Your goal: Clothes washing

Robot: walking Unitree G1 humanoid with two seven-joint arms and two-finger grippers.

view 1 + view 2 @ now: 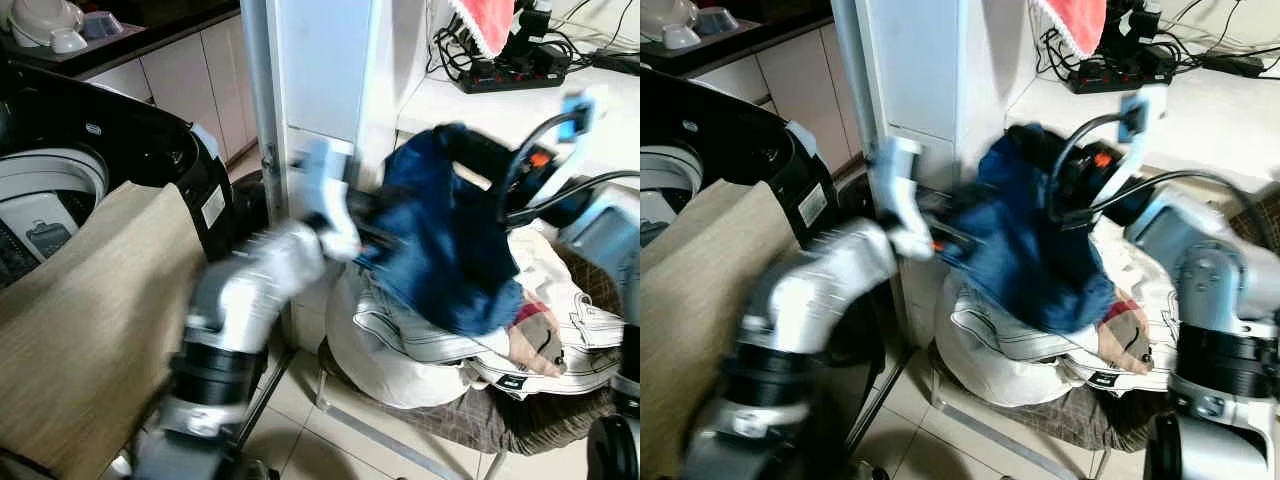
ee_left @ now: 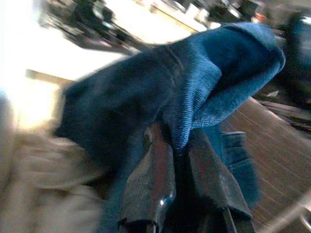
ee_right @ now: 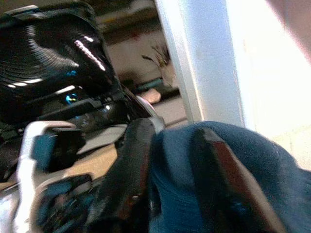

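The washing machine stands at the robot's left, its black lid raised and its white drum rim partly hidden behind a tan cloth-like sheet that fills the lower left and runs out of view. A white pillar or cabinet edge rises in the middle. To the right sits a chair with a brown checked seat, mostly buried under a heap of white clothes; a reddish-grey piece shows at the heap's right side, too blurred to identify. Behind, a white counter carries a black power strip with tangled cables, and a red cloth hangs at the top edge, cut off.

The blue garment is lifted above the white heap, held between both arms and hanging down onto the pile. The left gripper is clamped on a ribbed edge of it, both black fingers pressed close around the fold. The right gripper also has the garment: blue fabric bunches between its two fingers, which pinch it. Both silver arms are smeared by motion blur in the head views, so the fingertips there are hard to make out
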